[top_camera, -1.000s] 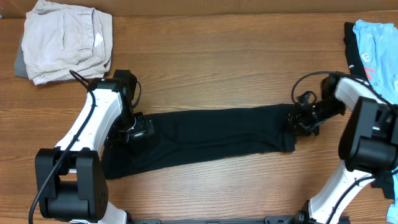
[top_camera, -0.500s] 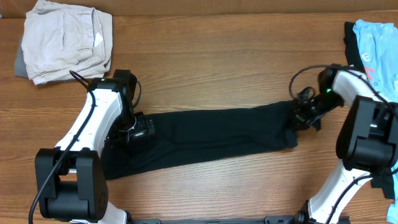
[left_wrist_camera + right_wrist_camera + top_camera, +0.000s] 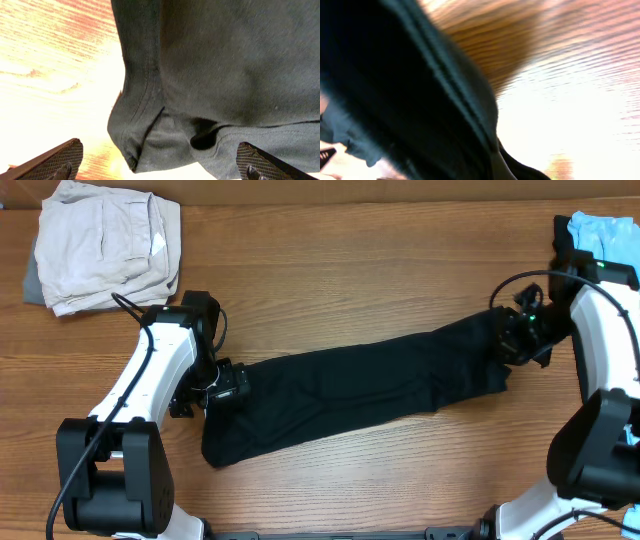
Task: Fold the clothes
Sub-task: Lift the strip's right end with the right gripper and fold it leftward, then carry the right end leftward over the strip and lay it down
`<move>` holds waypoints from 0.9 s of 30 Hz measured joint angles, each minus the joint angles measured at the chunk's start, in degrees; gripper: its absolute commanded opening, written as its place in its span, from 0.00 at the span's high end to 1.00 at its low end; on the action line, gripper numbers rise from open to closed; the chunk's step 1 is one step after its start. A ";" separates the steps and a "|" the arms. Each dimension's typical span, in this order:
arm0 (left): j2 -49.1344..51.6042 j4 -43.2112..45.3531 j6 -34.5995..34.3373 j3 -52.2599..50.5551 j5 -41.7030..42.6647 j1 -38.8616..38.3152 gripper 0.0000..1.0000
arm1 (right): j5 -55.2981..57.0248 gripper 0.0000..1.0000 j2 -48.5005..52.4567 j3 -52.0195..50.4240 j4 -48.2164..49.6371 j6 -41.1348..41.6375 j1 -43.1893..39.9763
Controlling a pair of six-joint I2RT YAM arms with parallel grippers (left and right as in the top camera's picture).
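Observation:
The black T-shirt (image 3: 350, 390) lies as a long narrow band across the wooden table (image 3: 350, 270), slanting up to the right. My left gripper (image 3: 228, 388) is over its left end. In the left wrist view the jaws (image 3: 157, 160) are wide open, with the shirt's hemmed edge (image 3: 225, 65) between and beyond them. My right gripper (image 3: 508, 340) is shut on the shirt's right end, which looks bunched and lifted. In the right wrist view dark cloth (image 3: 395, 100) covers the left part of the frame and hides the fingers. No neck label shows.
A beige folded garment (image 3: 105, 240) lies at the back left corner. A light-blue shirt (image 3: 605, 235) lies at the back right edge, close behind my right arm, with dark cloth (image 3: 565, 255) beside it.
My right gripper has moved right and toward the back, dragging the shirt with it. The shirt's left end has slid right and the band now slants. The left arm has barely moved.

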 measured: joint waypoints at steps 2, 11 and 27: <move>0.00 0.26 0.00 0.00 0.00 0.00 0.00 | 0.02 0.96 -0.35 0.07 0.04 0.00 2.75; 0.00 0.35 0.00 0.00 0.02 0.00 0.00 | -0.74 0.96 -0.33 -1.84 6.82 0.72 16.44; 0.00 0.44 0.00 0.00 0.02 0.00 0.00 | -1.09 0.83 -0.33 -9.81 17.27 5.84 32.24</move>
